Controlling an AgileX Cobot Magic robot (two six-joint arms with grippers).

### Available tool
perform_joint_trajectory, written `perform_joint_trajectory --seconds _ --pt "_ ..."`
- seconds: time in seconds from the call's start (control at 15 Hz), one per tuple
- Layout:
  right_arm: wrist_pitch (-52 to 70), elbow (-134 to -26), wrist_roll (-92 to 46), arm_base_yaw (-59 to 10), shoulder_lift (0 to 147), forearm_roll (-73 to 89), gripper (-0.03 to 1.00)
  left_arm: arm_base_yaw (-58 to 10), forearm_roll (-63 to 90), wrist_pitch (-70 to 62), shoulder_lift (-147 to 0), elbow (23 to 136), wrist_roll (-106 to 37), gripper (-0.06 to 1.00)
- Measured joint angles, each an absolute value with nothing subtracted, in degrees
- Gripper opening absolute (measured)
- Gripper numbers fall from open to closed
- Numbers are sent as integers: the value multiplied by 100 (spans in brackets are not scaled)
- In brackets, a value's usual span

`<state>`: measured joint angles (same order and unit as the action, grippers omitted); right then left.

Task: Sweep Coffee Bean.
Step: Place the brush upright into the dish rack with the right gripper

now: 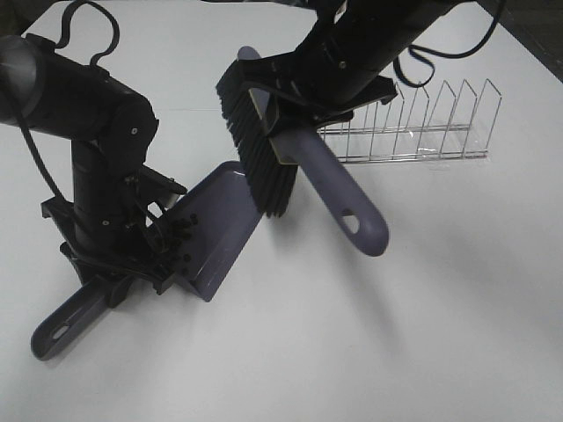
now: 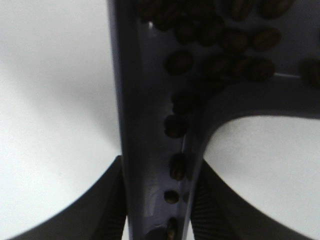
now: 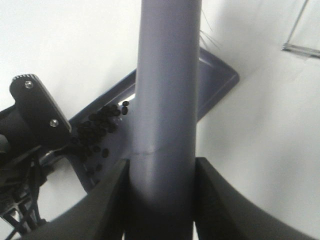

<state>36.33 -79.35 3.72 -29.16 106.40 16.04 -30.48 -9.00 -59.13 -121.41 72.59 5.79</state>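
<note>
The purple dustpan (image 1: pixel 218 227) rests on the white table at centre left, its handle pointing to the front left. My left gripper (image 1: pixel 145 255) is shut on the dustpan where pan meets handle; the left wrist view shows the dustpan (image 2: pixel 145 125) between the fingers (image 2: pixel 107 210). Several coffee beans (image 1: pixel 182 230) lie piled at the pan's back; they also show in the left wrist view (image 2: pixel 220 55) and the right wrist view (image 3: pixel 97 131). My right gripper (image 1: pixel 295 110) is shut on the purple brush (image 1: pixel 339 193), held above the pan, its black bristles (image 1: pixel 255 145) over the pan's open edge.
A wire dish rack (image 1: pixel 422 123) stands at the back right on the white table (image 1: pixel 422 316). The dustpan's handle end (image 1: pixel 54 330) reaches toward the front left edge. The left arm (image 1: pixel 79 114) rises at the left.
</note>
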Motion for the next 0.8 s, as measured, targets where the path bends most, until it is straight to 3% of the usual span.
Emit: perform_joint_trajectory --seconds 0.53,0.8 --pt "5071 -7678 372 -2796 9545 195 31 -3048 -894 -6062 -11986 7271 882 32" --pt "5071 -6532 453 -2796 8766 80 31 -2624 -418 -6073 -11832 7271 928 32"
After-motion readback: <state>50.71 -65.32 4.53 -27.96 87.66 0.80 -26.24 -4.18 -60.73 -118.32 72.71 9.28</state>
